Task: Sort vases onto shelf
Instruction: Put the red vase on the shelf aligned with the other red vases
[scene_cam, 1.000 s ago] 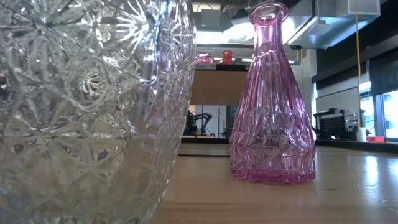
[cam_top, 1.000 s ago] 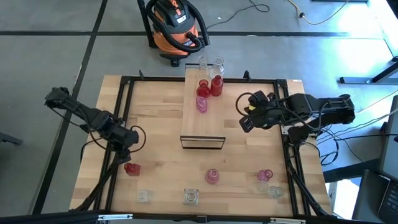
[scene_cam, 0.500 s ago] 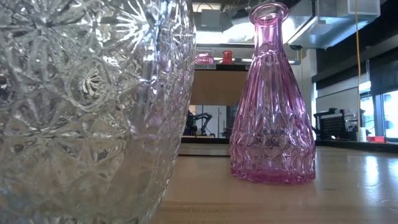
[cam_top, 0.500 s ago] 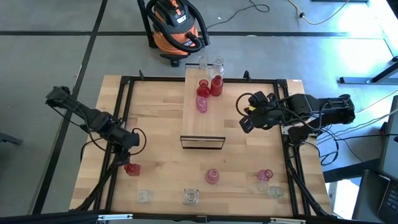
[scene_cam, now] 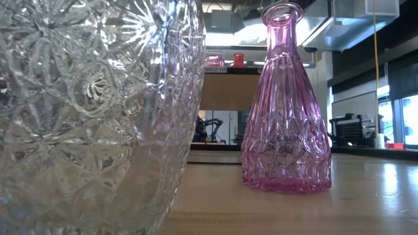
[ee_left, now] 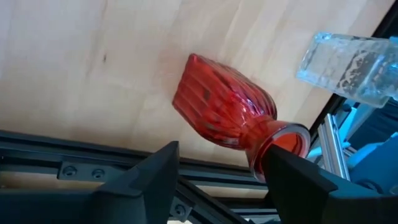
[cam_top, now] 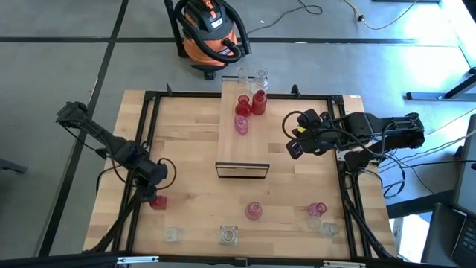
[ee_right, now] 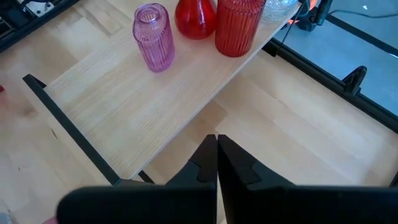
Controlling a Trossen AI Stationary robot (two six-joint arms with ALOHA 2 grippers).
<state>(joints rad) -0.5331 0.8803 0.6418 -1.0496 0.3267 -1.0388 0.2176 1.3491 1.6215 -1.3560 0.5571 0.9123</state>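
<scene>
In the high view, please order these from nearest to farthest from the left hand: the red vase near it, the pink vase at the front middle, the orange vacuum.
1. The red glass vase, just below the left hand.
2. The pink glass vase, front middle of the table.
3. The orange vacuum, on the floor beyond the table.

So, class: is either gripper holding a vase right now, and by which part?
Neither. The left gripper is open above the red vase on the table; the right gripper is shut on nothing, beside the shelf.
</scene>
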